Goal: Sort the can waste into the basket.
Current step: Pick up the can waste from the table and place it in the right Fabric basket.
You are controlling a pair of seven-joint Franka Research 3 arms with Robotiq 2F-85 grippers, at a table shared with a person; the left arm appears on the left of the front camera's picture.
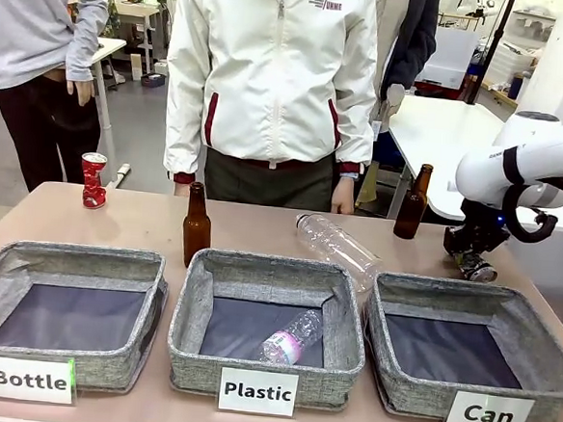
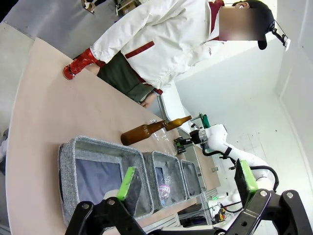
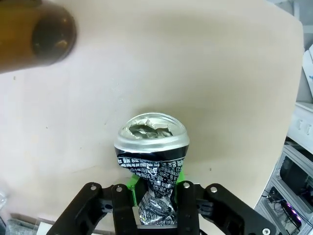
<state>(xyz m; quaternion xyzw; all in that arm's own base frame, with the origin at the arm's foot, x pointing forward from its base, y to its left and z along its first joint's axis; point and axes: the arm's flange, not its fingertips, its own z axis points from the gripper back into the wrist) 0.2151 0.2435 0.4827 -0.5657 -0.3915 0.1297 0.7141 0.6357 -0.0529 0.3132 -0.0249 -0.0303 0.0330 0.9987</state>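
Tan tabletop [image 3: 220,73], right claw [image 3: 156,186] pinched on crushed can [image 3: 151,142], likely resting there, left claw [image 2: 188,181] spread wide, empty.

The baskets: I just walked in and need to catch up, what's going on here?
The right gripper is shut on a crushed can beyond the "Can" basket, on the right. The left gripper is open and holds nothing. A red can stands at the far left, and a person stands opposite.

Blurs and crops a brown bottle [image 3: 34,36] at the right wrist view's corner, buries the lower end of the crushed can [image 3: 151,161] inside the right tool [image 3: 155,188].
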